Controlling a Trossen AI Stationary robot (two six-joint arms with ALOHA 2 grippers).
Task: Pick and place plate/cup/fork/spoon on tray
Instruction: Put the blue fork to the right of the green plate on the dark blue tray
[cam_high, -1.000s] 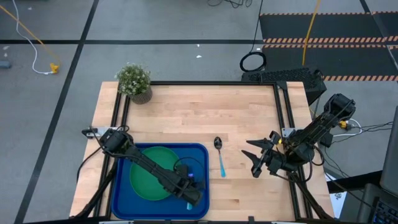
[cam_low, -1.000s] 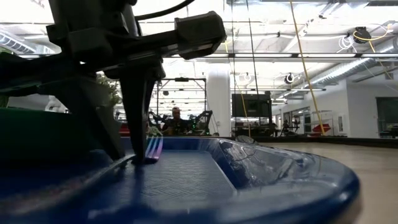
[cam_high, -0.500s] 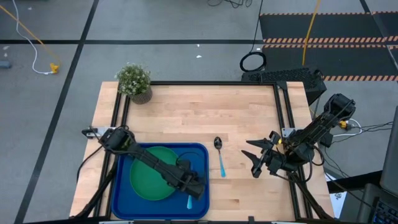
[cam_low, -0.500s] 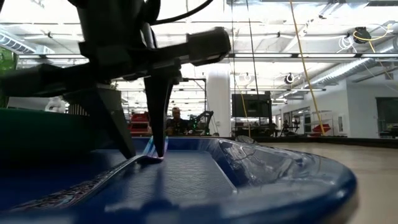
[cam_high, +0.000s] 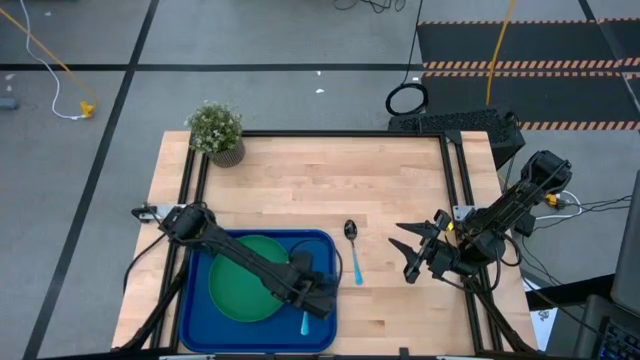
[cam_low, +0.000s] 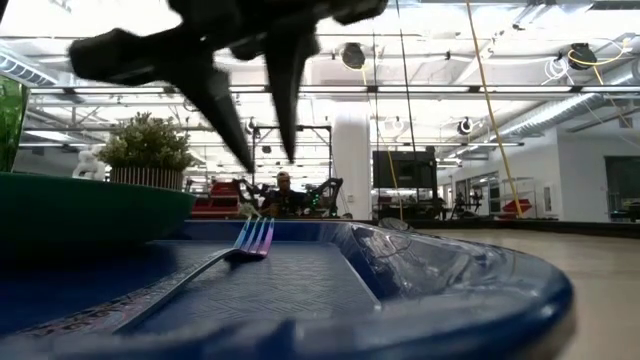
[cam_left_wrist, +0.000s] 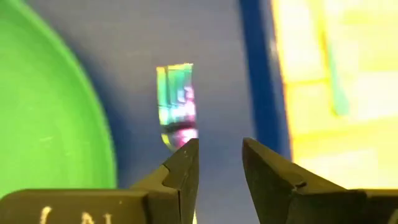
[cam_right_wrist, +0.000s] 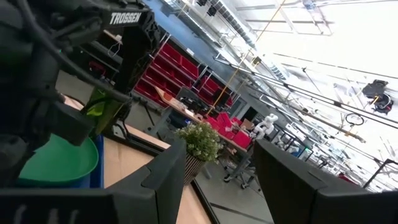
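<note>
moved: the left gripper (cam_low: 258, 158) has lifted off the tray floor; a second ago its fingertips stood down around the tines, now they hang in the air above them.
left pincer: released, fingers parted with a small gap, holding nothing.
fork: the small shiny metal fork with rainbow-tinted tines and a light-blue handle lies flat and free on the floor of the large dark-blue rimmed tray (cam_high: 322, 241), just beside the round flat green plate (cam_high: 238, 280), near the tray's right rim.
meaning: i'd judge the fork as placed, with the plate already in the tray too.
still outside: the spoon with shiny silver bowl and light-blue handle (cam_high: 353, 251) lies on the wooden table (cam_high: 320, 180), just right of the tray.
unchanged: the right gripper (cam_high: 410, 251) waits over the table's right side as before, fingers spread and empty; spoon and potted plant (cam_high: 216, 131) have not shifted.
cup: i can't pick it out clearly.
</note>
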